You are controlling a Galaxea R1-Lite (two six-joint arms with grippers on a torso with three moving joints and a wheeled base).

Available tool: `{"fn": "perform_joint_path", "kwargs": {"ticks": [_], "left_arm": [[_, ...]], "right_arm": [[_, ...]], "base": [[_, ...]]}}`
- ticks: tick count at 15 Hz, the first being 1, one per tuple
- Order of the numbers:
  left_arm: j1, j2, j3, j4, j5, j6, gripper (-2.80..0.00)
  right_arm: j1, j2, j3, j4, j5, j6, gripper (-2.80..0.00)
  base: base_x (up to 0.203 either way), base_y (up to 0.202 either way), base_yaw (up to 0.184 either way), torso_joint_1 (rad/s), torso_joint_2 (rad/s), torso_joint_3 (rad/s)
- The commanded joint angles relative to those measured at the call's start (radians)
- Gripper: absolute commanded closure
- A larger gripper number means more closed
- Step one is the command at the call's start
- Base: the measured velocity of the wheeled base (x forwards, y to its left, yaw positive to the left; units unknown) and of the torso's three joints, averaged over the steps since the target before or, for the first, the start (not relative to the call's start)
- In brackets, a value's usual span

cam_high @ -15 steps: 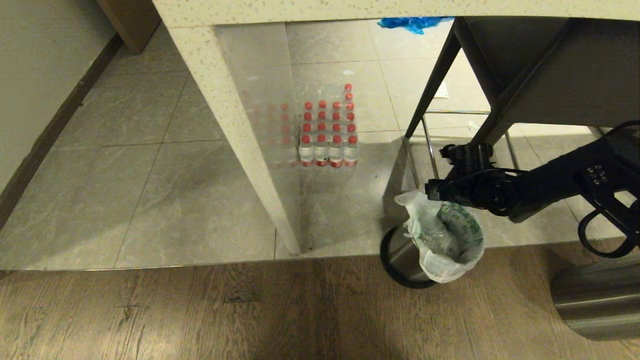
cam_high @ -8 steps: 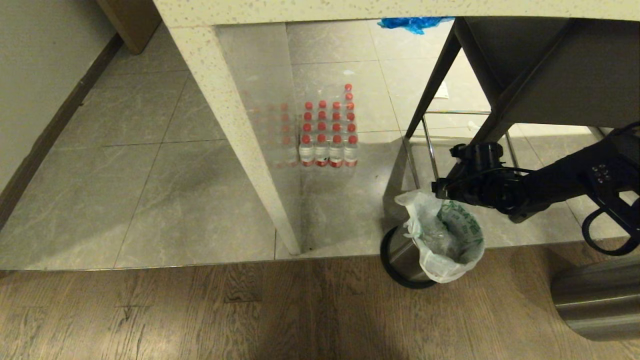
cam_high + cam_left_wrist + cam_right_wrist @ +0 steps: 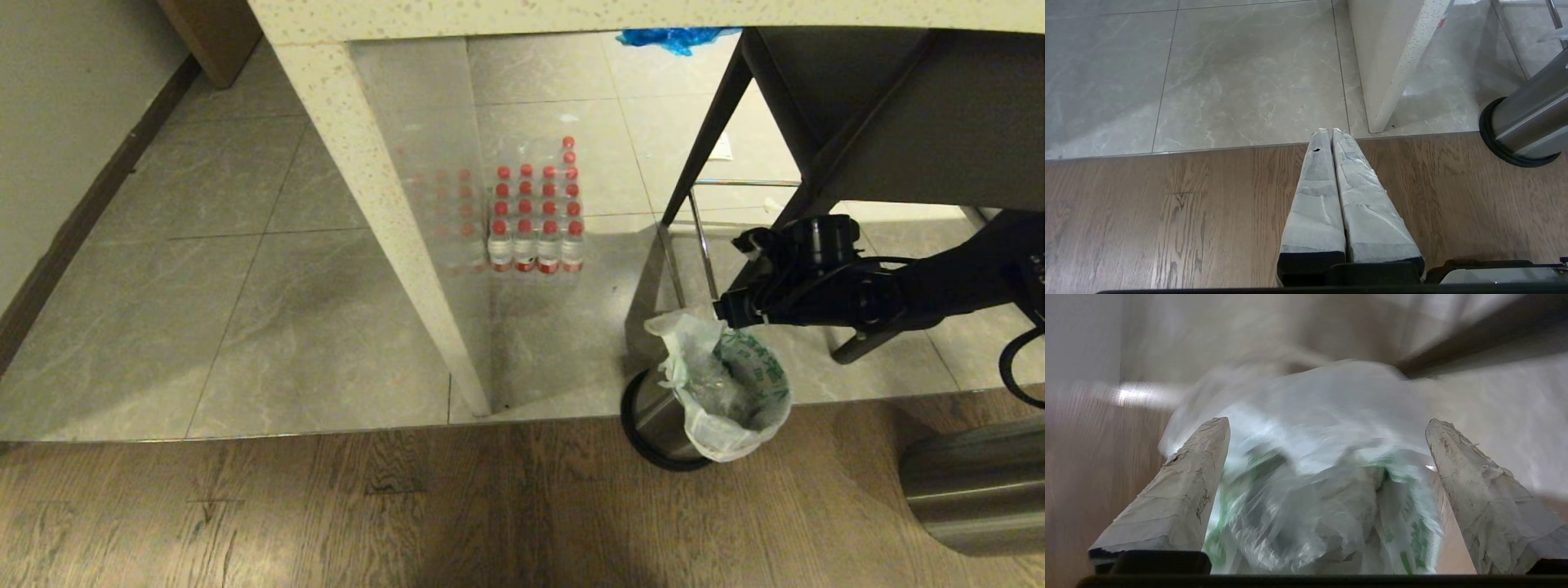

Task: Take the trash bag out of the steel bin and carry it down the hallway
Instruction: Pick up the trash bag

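Note:
The steel bin stands on the floor where wood meets tile, and also shows in the left wrist view. The trash bag, whitish with green print, lines it and folds over its rim. My right gripper hovers just above the bag's far rim. In the right wrist view it is open, its taped fingers spread wide over the bag and holding nothing. My left gripper is shut and empty, low over the wood floor. The hallway's grey tiles run off to the left.
A speckled counter leg stands left of the bin. Behind it sits a pack of red-capped bottles. A dark stand with chrome bars is close above my right arm. A blue bag lies far back. Another steel cylinder is at lower right.
My right wrist has rolled and drawn slightly to the right, and its fingers have spread a little wider. The bag and bin have not moved.

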Motion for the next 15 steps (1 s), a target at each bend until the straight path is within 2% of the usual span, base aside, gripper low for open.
{"fn": "perform_joint_path", "kwargs": {"ticks": [1,2,4,6,10,15], "left_arm": [[0.000,0.000,0.000,0.000,0.001,0.000,0.00],[0.000,0.000,0.000,0.000,0.000,0.000,0.00],[0.000,0.000,0.000,0.000,0.001,0.000,0.00],[0.000,0.001,0.001,0.000,0.001,0.000,0.00],[0.000,0.000,0.002,0.000,0.001,0.000,0.00],[0.000,0.000,0.000,0.000,0.001,0.000,0.00]], "right_arm": [[-0.014,-0.011,0.006,0.009,0.055,-0.083,-2.80],[-0.027,-0.015,0.012,0.031,0.100,-0.134,-2.80],[-0.036,-0.020,0.009,0.060,0.129,-0.144,-2.80],[-0.047,-0.017,0.019,0.065,0.196,-0.160,-2.80],[-0.051,0.032,0.006,0.062,0.215,-0.222,-2.80],[-0.074,0.074,-0.010,0.061,0.279,-0.275,-2.80]], "base": [[0.000,0.000,0.000,0.000,0.00,0.000],[0.000,0.000,0.000,0.000,0.00,0.000],[0.000,0.000,0.000,0.000,0.00,0.000],[0.000,0.000,0.000,0.000,0.00,0.000],[0.000,0.000,0.000,0.000,0.00,0.000],[0.000,0.000,0.000,0.000,0.00,0.000]]}}
